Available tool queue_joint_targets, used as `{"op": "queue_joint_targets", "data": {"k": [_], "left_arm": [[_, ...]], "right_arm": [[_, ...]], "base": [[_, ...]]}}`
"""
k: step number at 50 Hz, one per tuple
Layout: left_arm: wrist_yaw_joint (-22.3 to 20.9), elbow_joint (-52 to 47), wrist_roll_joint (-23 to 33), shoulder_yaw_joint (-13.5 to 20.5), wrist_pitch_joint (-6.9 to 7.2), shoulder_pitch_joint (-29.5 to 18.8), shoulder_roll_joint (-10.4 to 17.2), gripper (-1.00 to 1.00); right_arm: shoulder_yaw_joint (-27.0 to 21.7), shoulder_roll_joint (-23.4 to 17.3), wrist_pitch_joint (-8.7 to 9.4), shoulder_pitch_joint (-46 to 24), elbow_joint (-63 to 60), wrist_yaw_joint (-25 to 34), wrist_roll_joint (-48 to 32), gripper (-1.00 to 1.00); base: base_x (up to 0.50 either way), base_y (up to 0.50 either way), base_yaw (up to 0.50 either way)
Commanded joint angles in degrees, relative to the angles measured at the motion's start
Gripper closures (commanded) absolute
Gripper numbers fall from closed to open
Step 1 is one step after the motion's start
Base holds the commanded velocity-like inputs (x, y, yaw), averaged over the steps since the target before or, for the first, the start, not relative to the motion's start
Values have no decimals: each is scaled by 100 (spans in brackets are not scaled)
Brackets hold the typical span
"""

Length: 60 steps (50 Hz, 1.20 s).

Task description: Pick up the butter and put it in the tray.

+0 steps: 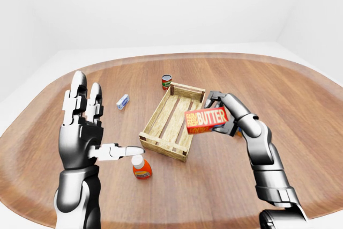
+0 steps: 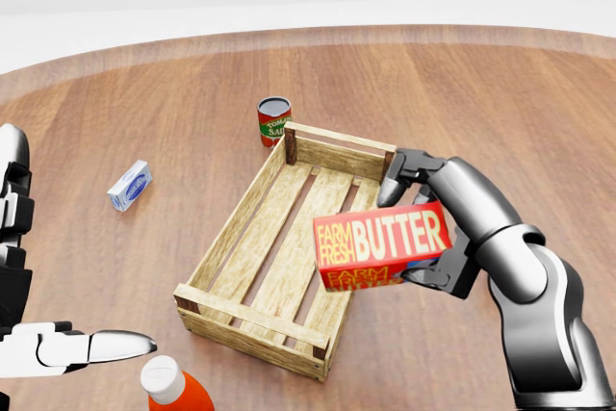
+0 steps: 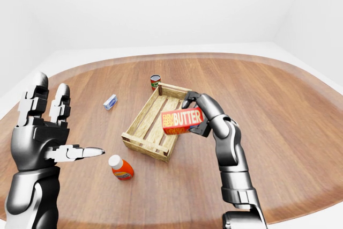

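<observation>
Butter (image 2: 383, 243) clamped in right hand (image 2: 431, 228), held over tray's (image 2: 227, 229) right rim; left hand (image 1: 83, 132) spread wide, well clear on worktop's (image 2: 500, 113) left.

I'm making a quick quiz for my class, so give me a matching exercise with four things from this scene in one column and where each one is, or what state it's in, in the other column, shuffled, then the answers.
Things:
1. butter
2. tray
3. tomato can
4. left hand

Places or states:
A. on the table just past the tray's top end in the head view
B. held in the right hand, over the tray's right rail
C. raised, fingers open, holding nothing
D. wooden, slatted, nothing lying in it

Pairs: 1-B, 2-D, 3-A, 4-C
</observation>
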Motion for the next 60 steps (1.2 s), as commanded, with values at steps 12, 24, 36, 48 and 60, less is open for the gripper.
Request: {"op": "queue_joint_targets", "data": {"k": [12, 24, 36, 48, 60], "left_arm": [[4, -31, -11, 3, 0, -2, 2, -100], [-36, 84, 38, -38, 0, 1, 5, -100], [-28, 39, -9, -3, 0, -24, 18, -100], [-41, 29, -2, -15, 0, -6, 13, -100], [-48, -1, -27, 9, 0, -7, 13, -100]], "right_arm": [[210, 203, 0, -1849, 2666, -1586, 1023, 100], [379, 413, 0, -2852, 4865, -2415, 1281, 100], [403, 699, 0, -3752, 6259, -3032, 1407, 100], [420, 946, 0, -3965, 6755, -3390, 1400, 100], [439, 1100, 0, -3889, 6983, -3570, 1160, 100]], "base": [[0, 0, 0], [0, 0, 0], [0, 0, 0], [0, 0, 0], [0, 0, 0]]}}
